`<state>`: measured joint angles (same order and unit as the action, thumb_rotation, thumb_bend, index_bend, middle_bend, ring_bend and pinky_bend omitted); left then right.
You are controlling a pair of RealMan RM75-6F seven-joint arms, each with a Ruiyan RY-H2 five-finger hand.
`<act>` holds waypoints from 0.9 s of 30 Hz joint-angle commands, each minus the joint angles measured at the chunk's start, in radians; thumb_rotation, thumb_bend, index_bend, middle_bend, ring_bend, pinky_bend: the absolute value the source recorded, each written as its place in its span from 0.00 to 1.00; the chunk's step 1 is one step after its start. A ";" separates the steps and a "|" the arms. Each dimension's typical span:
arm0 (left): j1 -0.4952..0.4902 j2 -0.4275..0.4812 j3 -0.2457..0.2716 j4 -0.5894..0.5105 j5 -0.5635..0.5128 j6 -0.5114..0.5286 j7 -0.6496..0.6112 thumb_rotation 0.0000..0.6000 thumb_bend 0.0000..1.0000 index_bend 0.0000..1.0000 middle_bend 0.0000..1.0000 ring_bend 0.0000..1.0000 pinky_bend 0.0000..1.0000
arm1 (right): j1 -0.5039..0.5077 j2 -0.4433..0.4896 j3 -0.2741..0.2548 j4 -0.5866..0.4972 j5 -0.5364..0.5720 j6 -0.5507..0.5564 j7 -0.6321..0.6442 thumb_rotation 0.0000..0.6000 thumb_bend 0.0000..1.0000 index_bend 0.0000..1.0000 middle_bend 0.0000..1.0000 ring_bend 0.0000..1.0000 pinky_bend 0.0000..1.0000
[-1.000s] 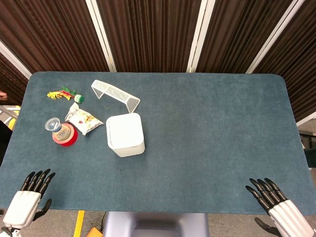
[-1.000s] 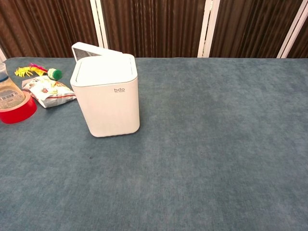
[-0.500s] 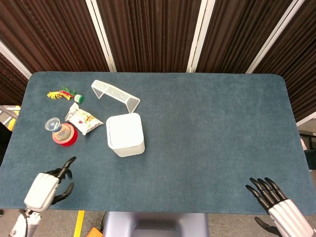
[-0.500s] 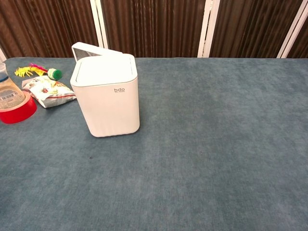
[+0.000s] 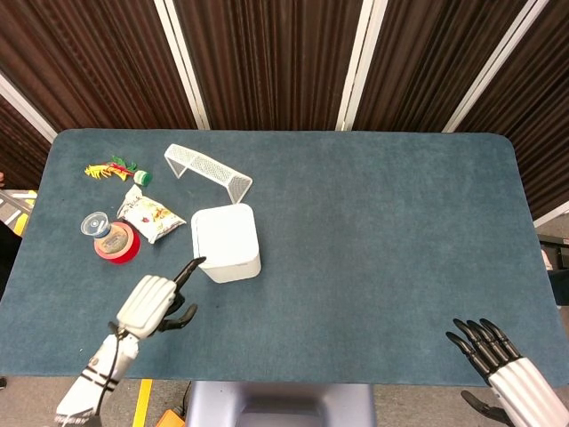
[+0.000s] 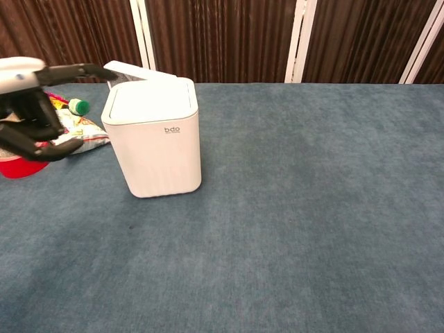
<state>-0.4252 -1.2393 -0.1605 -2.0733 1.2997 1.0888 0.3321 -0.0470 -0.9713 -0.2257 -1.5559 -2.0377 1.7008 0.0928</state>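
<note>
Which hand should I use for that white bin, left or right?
Left, probably. The left hand hovers just beside the white bin, one finger pointing at it. The right hand sits at the table's near right corner.

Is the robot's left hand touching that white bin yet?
Cannot tell. In head view the left hand's pointing fingertip meets the white bin's edge; chest view shows no plain contact.

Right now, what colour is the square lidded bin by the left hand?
White, clearest in the chest view.
</note>
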 commanded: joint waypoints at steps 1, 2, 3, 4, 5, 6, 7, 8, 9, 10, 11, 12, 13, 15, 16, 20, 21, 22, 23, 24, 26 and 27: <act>-0.094 -0.058 -0.066 -0.020 -0.163 -0.042 0.115 1.00 0.44 0.00 1.00 1.00 1.00 | 0.002 0.002 -0.001 0.002 -0.002 0.001 0.005 1.00 0.31 0.00 0.00 0.00 0.00; -0.109 -0.064 -0.071 -0.016 -0.194 -0.048 0.128 1.00 0.44 0.00 1.00 1.00 1.00 | 0.002 0.003 -0.001 0.002 -0.001 0.002 0.007 1.00 0.31 0.00 0.00 0.00 0.00; -0.128 -0.069 -0.077 -0.013 -0.238 -0.058 0.140 1.00 0.44 0.00 1.00 1.00 1.00 | 0.002 0.004 -0.001 0.002 -0.001 0.003 0.011 1.00 0.31 0.00 0.00 0.00 0.00; -0.142 -0.072 -0.082 -0.011 -0.270 -0.066 0.147 1.00 0.44 0.00 1.00 1.00 1.00 | 0.002 0.005 -0.002 0.002 -0.002 0.005 0.013 1.00 0.31 0.00 0.00 0.00 0.00; -0.161 -0.072 -0.085 -0.007 -0.312 -0.076 0.160 1.00 0.44 0.00 1.00 1.00 1.00 | 0.001 0.006 -0.003 0.003 -0.004 0.007 0.016 1.00 0.31 0.00 0.00 0.00 0.00; -0.175 -0.070 -0.085 -0.006 -0.340 -0.082 0.173 1.00 0.44 0.00 1.00 1.00 1.00 | 0.001 0.006 -0.004 0.005 -0.007 0.010 0.017 1.00 0.31 0.00 0.00 0.00 0.00; -0.187 -0.068 -0.084 -0.006 -0.366 -0.084 0.187 1.00 0.44 0.00 1.00 1.00 1.00 | 0.001 0.006 -0.005 0.007 -0.010 0.011 0.018 1.00 0.31 0.00 0.00 0.00 0.00; -0.203 -0.066 -0.081 -0.008 -0.396 -0.083 0.207 1.00 0.44 0.00 1.00 1.00 1.00 | 0.001 0.006 -0.007 0.009 -0.013 0.011 0.019 1.00 0.31 0.00 0.00 0.00 0.00; -0.213 -0.066 -0.079 -0.010 -0.414 -0.078 0.220 1.00 0.44 0.00 1.00 1.00 1.00 | 0.001 0.006 -0.007 0.009 -0.014 0.011 0.019 1.00 0.31 0.00 0.00 0.00 0.00; -0.221 -0.068 -0.076 -0.013 -0.428 -0.072 0.232 1.00 0.44 0.00 1.00 1.00 1.00 | 0.001 0.006 -0.007 0.010 -0.013 0.011 0.019 1.00 0.31 0.00 0.00 0.00 0.00; -0.232 -0.069 -0.072 -0.018 -0.444 -0.064 0.245 1.00 0.44 0.00 1.00 1.00 1.00 | 0.002 0.006 -0.007 0.010 -0.012 0.010 0.020 1.00 0.31 0.00 0.00 0.00 0.00; -0.236 -0.070 -0.071 -0.020 -0.451 -0.060 0.250 1.00 0.44 0.00 1.00 1.00 1.00 | 0.002 0.006 -0.007 0.010 -0.012 0.010 0.020 1.00 0.31 0.00 0.00 0.00 0.00; -0.239 -0.071 -0.070 -0.022 -0.455 -0.058 0.252 1.00 0.44 0.00 1.00 1.00 1.00 | 0.002 0.006 -0.007 0.010 -0.012 0.010 0.020 1.00 0.31 0.00 0.00 0.00 0.00; -0.243 -0.072 -0.068 -0.024 -0.462 -0.053 0.256 1.00 0.44 0.00 1.00 1.00 1.00 | 0.002 0.006 -0.007 0.010 -0.012 0.010 0.021 1.00 0.31 0.00 0.00 0.00 0.00; -0.248 -0.072 -0.066 -0.026 -0.468 -0.049 0.263 1.00 0.44 0.00 1.00 1.00 1.00 | 0.001 0.007 -0.007 0.010 -0.012 0.012 0.021 1.00 0.31 0.00 0.00 0.00 0.00; -0.293 -0.076 -0.048 -0.038 -0.553 -0.027 0.328 1.00 0.44 0.00 1.00 1.00 1.00 | -0.001 0.008 -0.007 0.015 -0.016 0.024 0.029 1.00 0.31 0.00 0.00 0.00 0.00; -0.303 -0.076 -0.045 -0.041 -0.573 -0.020 0.340 1.00 0.44 0.00 1.00 1.00 1.00 | -0.001 0.008 -0.007 0.016 -0.015 0.025 0.030 1.00 0.31 0.00 0.00 0.00 0.00; -0.312 -0.077 -0.042 -0.044 -0.589 -0.015 0.350 1.00 0.44 0.00 1.00 1.00 1.00 | -0.001 0.008 -0.007 0.017 -0.015 0.026 0.032 1.00 0.31 0.00 0.00 0.00 0.00; -0.322 -0.078 -0.039 -0.046 -0.609 -0.009 0.357 1.00 0.44 0.00 1.00 1.00 1.00 | -0.001 0.008 -0.006 0.018 -0.015 0.027 0.034 1.00 0.31 0.00 0.00 0.00 0.00; -0.328 -0.079 -0.036 -0.047 -0.621 -0.006 0.361 1.00 0.44 0.00 1.00 1.00 1.00 | -0.002 0.008 -0.006 0.018 -0.015 0.029 0.035 1.00 0.31 0.00 0.00 0.00 0.00; -0.344 -0.078 -0.024 -0.047 -0.645 -0.004 0.374 1.00 0.44 0.00 1.00 1.00 1.00 | -0.002 0.008 -0.007 0.020 -0.016 0.032 0.038 1.00 0.31 0.00 0.00 0.00 0.00; -0.351 -0.079 -0.020 -0.047 -0.653 -0.002 0.378 1.00 0.44 0.00 1.00 1.00 1.00 | -0.003 0.008 -0.007 0.020 -0.016 0.033 0.039 1.00 0.31 0.00 0.00 0.00 0.00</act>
<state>-0.7607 -1.3167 -0.1917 -2.1171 0.6631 1.0792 0.6970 -0.0494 -0.9630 -0.2324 -1.5360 -2.0535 1.7337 0.1316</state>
